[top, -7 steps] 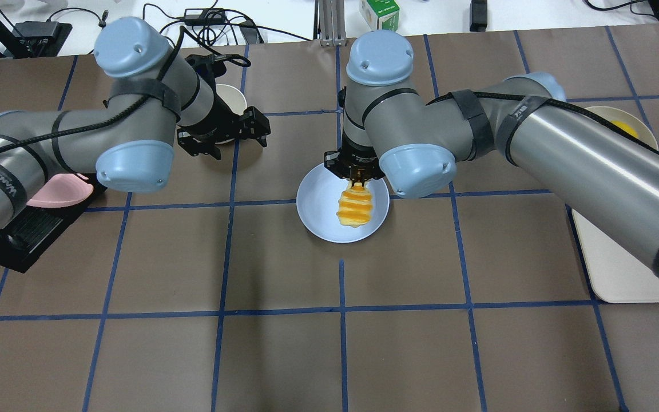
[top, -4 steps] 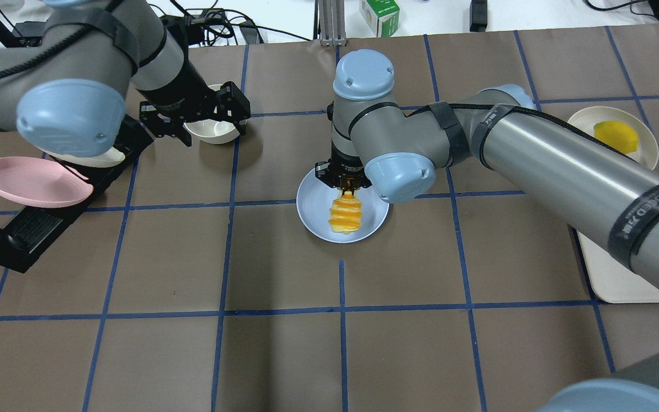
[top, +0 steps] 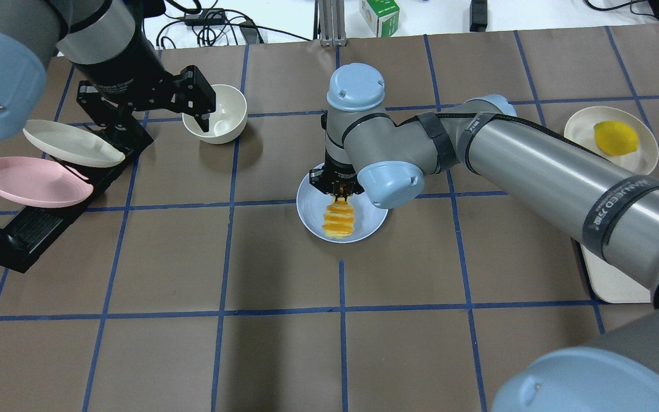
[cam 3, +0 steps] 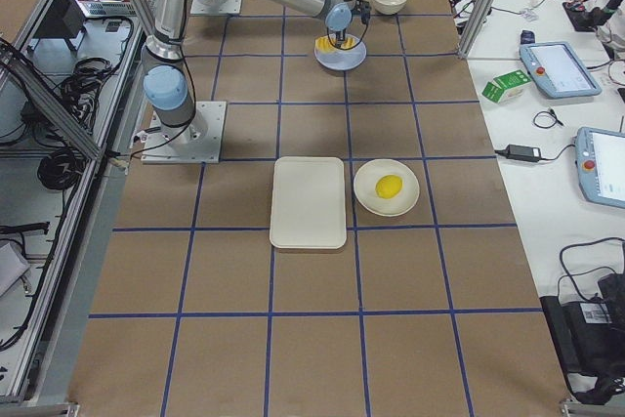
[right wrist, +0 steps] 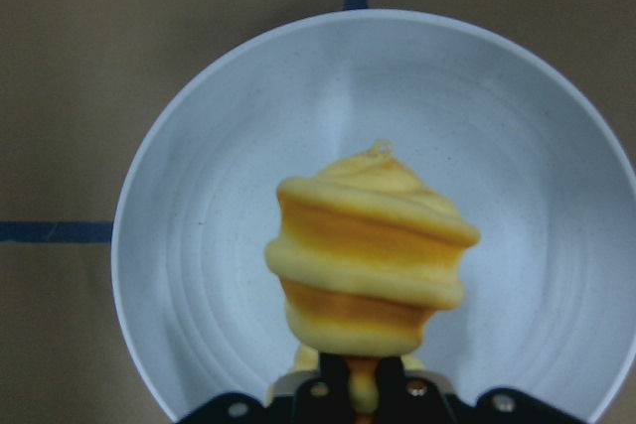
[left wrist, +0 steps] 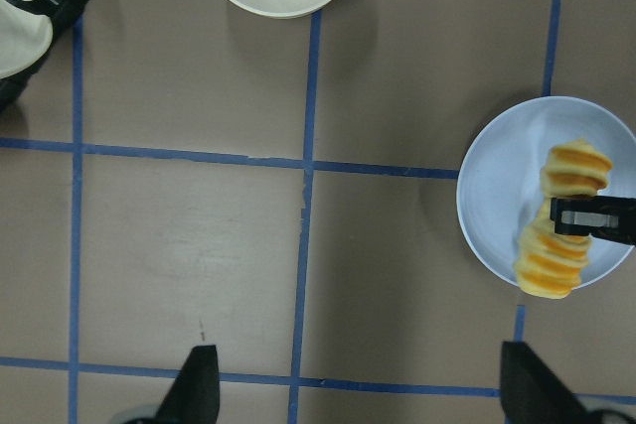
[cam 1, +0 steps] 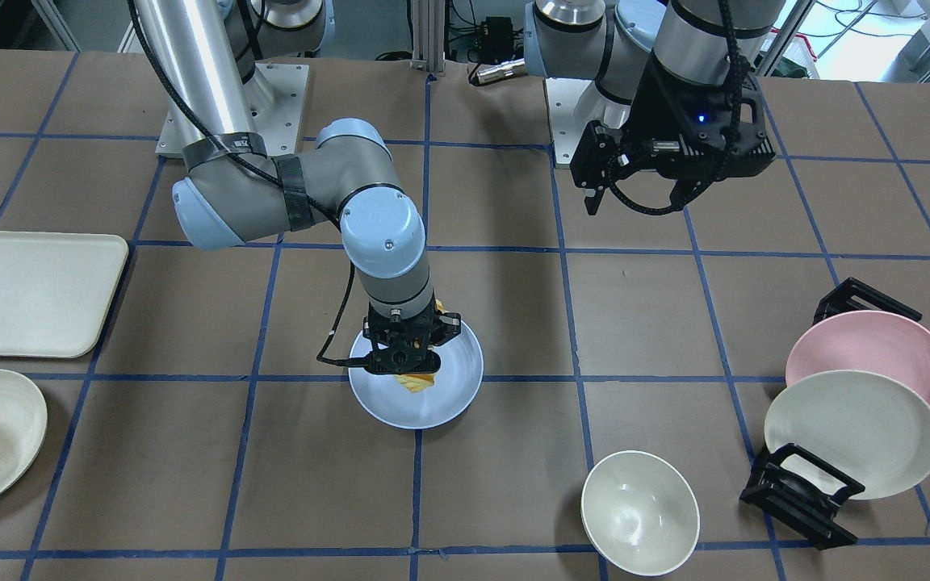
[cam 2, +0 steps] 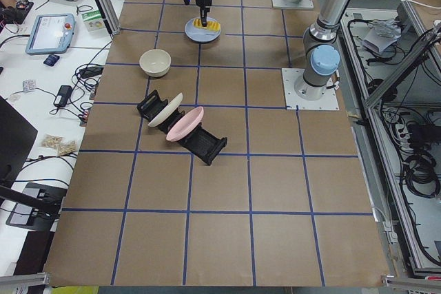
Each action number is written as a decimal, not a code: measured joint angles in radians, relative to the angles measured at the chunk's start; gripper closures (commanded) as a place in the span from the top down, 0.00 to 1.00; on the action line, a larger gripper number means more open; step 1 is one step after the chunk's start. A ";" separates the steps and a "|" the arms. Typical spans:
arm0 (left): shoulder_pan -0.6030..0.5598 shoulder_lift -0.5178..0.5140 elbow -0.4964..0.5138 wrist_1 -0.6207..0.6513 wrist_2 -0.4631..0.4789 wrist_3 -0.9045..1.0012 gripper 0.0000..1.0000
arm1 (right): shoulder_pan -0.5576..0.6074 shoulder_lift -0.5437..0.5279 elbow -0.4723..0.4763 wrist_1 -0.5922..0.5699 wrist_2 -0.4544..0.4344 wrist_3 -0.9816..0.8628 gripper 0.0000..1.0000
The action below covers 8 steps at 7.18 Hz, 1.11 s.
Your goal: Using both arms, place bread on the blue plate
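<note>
The table [top: 284, 355] is brown, crossed by a grid of blue tape lines. Near its middle sits the blue plate [top: 310, 213]. A cream bowl [top: 227, 119] and a black plate rack [top: 26, 232] stand on the robot's left side. A cream tray [cam 1: 29, 290] and a cream plate [cam 1: 9, 432] lie on its right.

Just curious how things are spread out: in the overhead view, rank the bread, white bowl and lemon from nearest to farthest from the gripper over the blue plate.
From the right gripper:
1. bread, held in it, over the blue plate.
2. white bowl, toward the view's upper left.
3. lemon, far off at the view's right.
</note>
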<state>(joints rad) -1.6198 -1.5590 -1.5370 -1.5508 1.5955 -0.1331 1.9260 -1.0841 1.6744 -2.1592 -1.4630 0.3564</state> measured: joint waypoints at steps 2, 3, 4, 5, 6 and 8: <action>-0.004 0.018 0.000 -0.008 0.027 -0.009 1.00 | 0.007 0.014 -0.001 -0.007 0.000 -0.008 1.00; -0.003 0.018 -0.001 -0.008 0.024 -0.010 1.00 | 0.009 0.015 -0.002 -0.012 0.000 -0.009 1.00; -0.003 0.018 0.002 -0.006 0.017 -0.009 1.00 | 0.009 0.013 -0.004 -0.013 0.000 -0.009 1.00; -0.004 0.017 0.000 -0.004 0.014 -0.007 1.00 | 0.006 0.002 -0.009 -0.009 -0.001 -0.010 1.00; -0.004 0.018 -0.003 -0.003 0.013 -0.006 1.00 | -0.004 -0.026 -0.014 0.008 -0.005 -0.015 1.00; -0.006 0.018 -0.009 -0.004 0.012 -0.005 1.00 | -0.100 -0.150 -0.021 0.128 -0.012 -0.046 1.00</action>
<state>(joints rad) -1.6261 -1.5410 -1.5458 -1.5550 1.6076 -0.1382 1.8264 -1.2339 1.6536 -2.0308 -1.4750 0.3100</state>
